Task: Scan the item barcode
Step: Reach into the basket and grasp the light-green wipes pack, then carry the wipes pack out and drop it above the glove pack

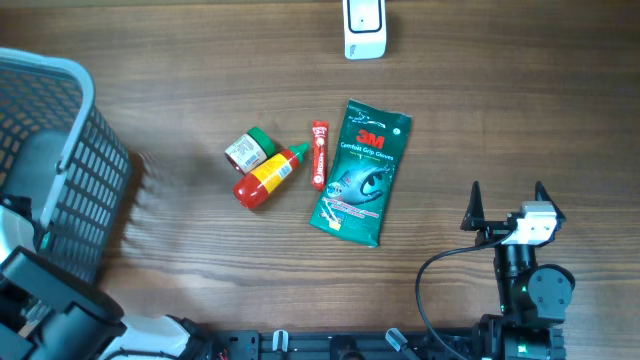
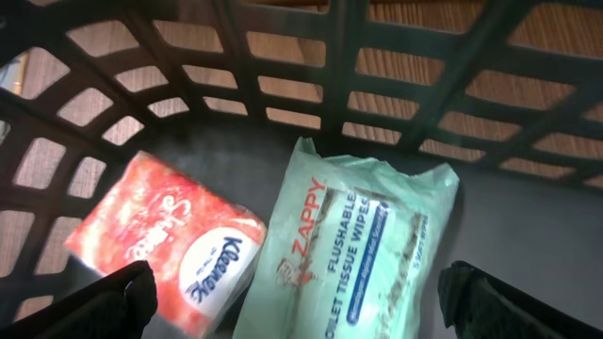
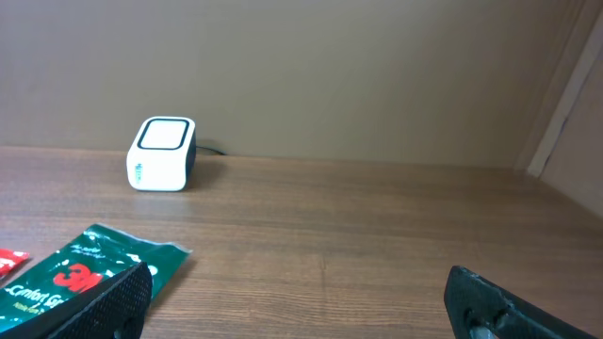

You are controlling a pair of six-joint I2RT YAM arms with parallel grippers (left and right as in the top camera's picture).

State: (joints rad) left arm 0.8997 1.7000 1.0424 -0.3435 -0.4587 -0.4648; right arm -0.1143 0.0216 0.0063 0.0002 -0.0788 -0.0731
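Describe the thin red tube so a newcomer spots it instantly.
At the middle of the wooden table lies a cluster of items. The red tube sits between the green 3M packet and a red-and-yellow bottle. It is by far the slimmest piece there.

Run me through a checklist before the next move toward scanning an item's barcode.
1. Right gripper open, empty: ok.
2. Left gripper open over the contents of the grey plastic mesh basket, holding nothing: ok.
3. White box-shaped scanner unobstructed: ok.
4. Green 3M gloves packet lying flat, nearest the right gripper: ok.
5. Barcode showing on that packet: cannot tell.
6. Pale green Zappy wipes pack lying under the left gripper: ok.
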